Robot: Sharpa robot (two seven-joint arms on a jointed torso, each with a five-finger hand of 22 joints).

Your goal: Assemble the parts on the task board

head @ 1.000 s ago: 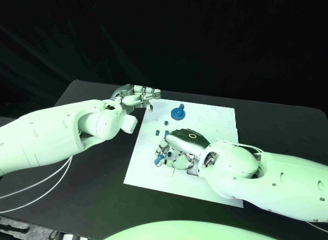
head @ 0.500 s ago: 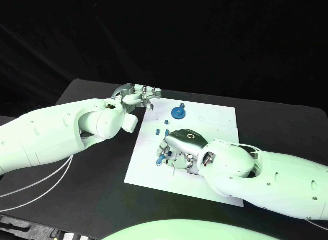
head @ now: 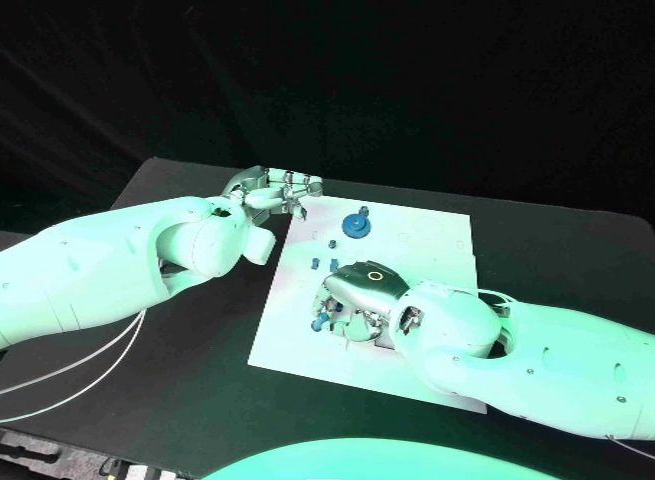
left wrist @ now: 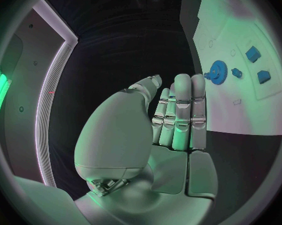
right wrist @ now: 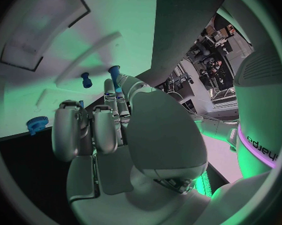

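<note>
White task board (head: 428,225) lies mid-table on the black table (head: 169,185), with the right hand (head: 359,300) low over its near half. In the right wrist view a small blue peg (right wrist: 113,75) sits at the fingertips, pinched between thumb and a finger as far as I can judge; a second blue peg (right wrist: 85,80) stands apart on the board, and the blue gear (right wrist: 37,123) lies toward the board's edge. Left hand (head: 274,190) rests off the board's far-left corner, over bare table, fingers straight and held side by side, holding nothing. From its wrist camera the gear (left wrist: 217,73) and two blue blocks (left wrist: 253,53) show on the board, well apart from that hand. Step in hand, by my reading: seating the pinched peg into its hole. To do it well, keep the peg upright, line it over the hole before pressing, and lower slowly so it does not jam or knock the neighbouring pieces near the fingers. The hole itself is hidden under the hand in the head view. Surface is matte black; the surroundings beyond the table are dark.
</note>
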